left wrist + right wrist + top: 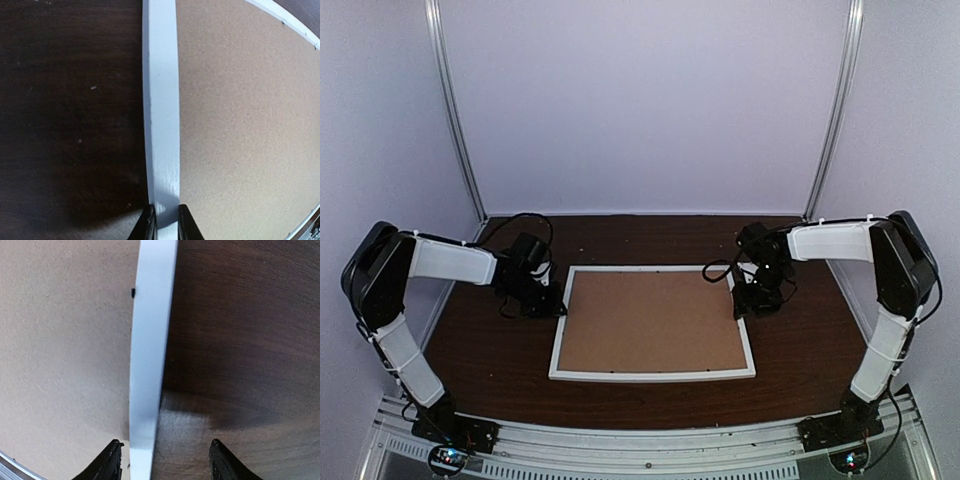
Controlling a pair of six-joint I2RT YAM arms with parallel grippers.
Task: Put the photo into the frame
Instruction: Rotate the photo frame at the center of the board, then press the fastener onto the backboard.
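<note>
On the dark wood table (800,350), between my two claws: the white frame (653,374), lying flat with its brown backing board (653,320) facing up.

My left claw (166,222) is pinching the frame's rail, fingers pressed to both its edges. The rail runs straight ahead of the claw, with bare table on the outer side and board on the inner. My right claw (165,460) stands spread astride the opposite rail with a gap on each side. One finger (111,462) is over the board and the other over the tabletop, where a soft shadow falls just ahead of it. The tabletop is dark brown, grained and faintly scuffed. Pale lilac walls (650,100) close the booth, with metal poles (455,110) at the far corners.
</note>
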